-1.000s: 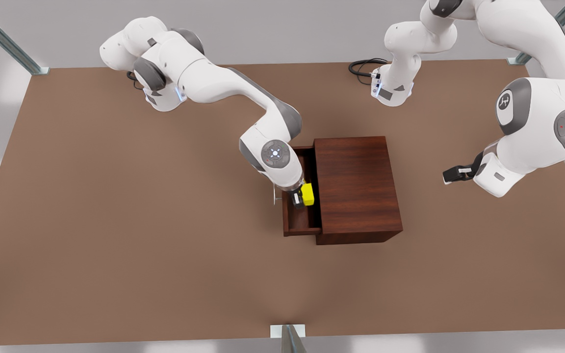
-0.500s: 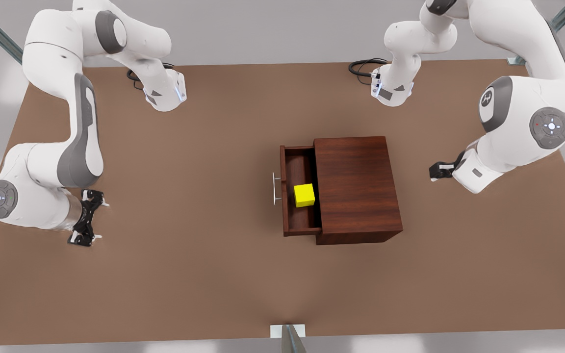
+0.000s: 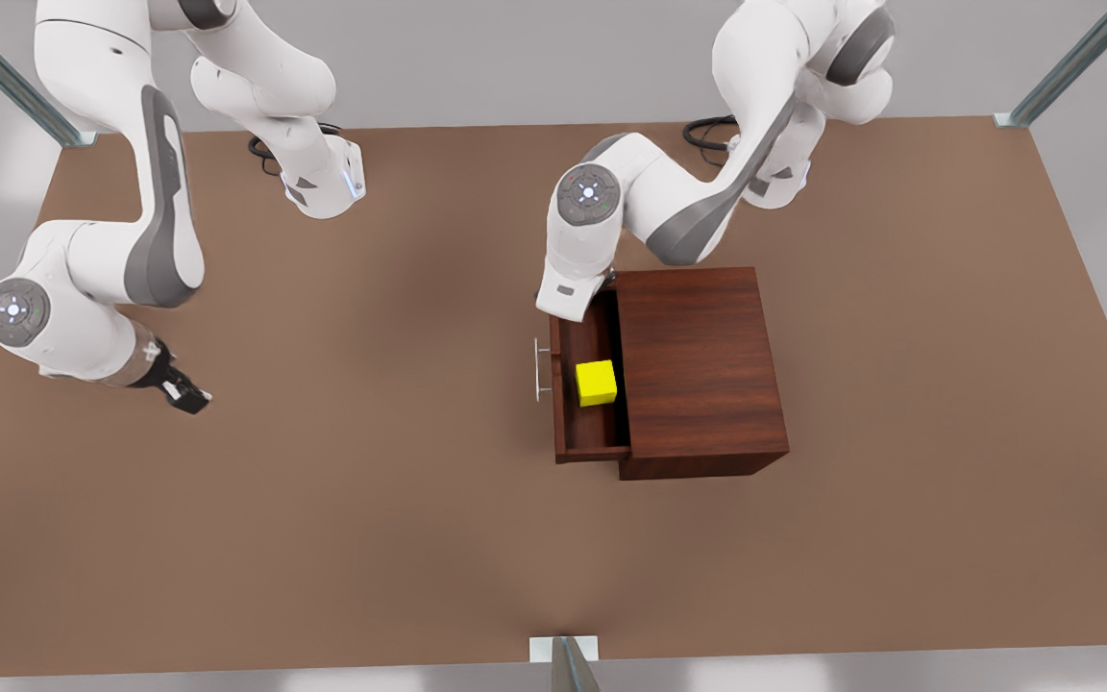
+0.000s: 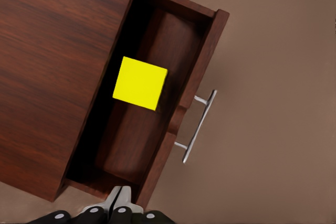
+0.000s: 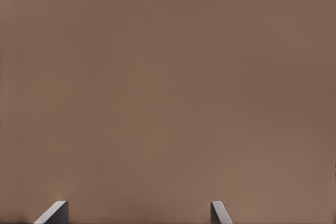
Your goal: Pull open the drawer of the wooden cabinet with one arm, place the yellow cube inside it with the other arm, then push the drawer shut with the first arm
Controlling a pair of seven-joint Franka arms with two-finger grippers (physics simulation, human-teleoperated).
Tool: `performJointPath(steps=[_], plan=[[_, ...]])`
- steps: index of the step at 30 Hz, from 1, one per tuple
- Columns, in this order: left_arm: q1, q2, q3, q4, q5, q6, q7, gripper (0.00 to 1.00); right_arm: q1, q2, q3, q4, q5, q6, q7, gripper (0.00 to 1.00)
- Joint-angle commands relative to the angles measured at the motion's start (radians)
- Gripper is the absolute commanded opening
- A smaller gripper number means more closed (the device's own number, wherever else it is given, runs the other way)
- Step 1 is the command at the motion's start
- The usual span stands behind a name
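Closed, left gripper (image 4: pixel 121 200) hovers over drawer (image 3: pixel 592 423) holding yellow cube (image 3: pixel 597 383); right gripper (image 5: pixel 139 211), fingers apart, waits above table (image 3: pixel 371 500).

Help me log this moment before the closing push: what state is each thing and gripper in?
drawer: pulled open, cube inside.
wooden cabinet: upright on the table, drawer sticking out.
yellow cube: resting on the drawer floor, ungripped.
left gripper: shut, empty, above one end of the drawer.
right gripper: open, empty, waiting over bare table at the front view's left.
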Motion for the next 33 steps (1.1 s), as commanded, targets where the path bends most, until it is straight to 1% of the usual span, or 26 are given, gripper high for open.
performJointPath(steps=[1,3,6,10,12,17,21,24,25,29,33], plan=[[-0.044,0.044,0.003,0.021,0.002,0.24,-1.437,0.0,-0.002,-0.001,-0.006,0.006,-0.001,0.002,-0.696,1.0],[-0.078,0.096,0.003,0.033,0.004,0.32,-1.472,0.0,-0.007,-0.001,-0.006,0.016,-0.003,-0.004,-0.696,1.0],[-0.101,0.135,0.008,0.033,0.019,0.459,-1.535,0.0,-0.007,-0.001,-0.006,0.035,-0.001,-0.026,-0.699,1.0],[-0.101,0.19,0.057,0.033,0.019,0.547,-1.566,0.0,-0.007,0.013,-0.006,0.041,-0.001,-0.027,-0.696,1.0],[-0.101,0.216,0.06,0.033,0.03,0.585,-1.581,0.0,-0.007,0.014,-0.006,0.041,-0.001,-0.027,-0.695,1.0],[-0.103,0.259,0.06,0.024,0.1,0.585,-1.578,0.0,-0.007,0.016,-0.006,0.041,-0.003,-0.027,-0.695,1.0],[-0.117,0.265,0.06,0.015,0.168,0.576,-1.573,0.0,-0.005,0.016,-0.006,0.041,-0.003,-0.027,-0.695,1.0],[-0.129,0.265,0.061,-0.022,0.238,0.55,-1.57,0.0,-0.005,0.016,-0.006,0.041,-0.003,-0.027,-0.695,1.0],[-0.129,0.265,0.061,-0.022,0.245,0.501,-1.54,0.0,-0.005,0.016,-0.005,0.041,-0.003,-0.027,-0.695,1.0],[-0.126,0.261,0.075,-0.043,0.245,0.444,-1.461,0.0,-0.005,0.018,-0.005,0.041,-0.003,-0.027,-0.695,1.0],[-0.121,0.264,0.097,-0.043,0.246,0.427,-1.435,0.0,-0.004,0.018,-0.005,0.041,-0.003,-0.027,-0.693,1.0]])
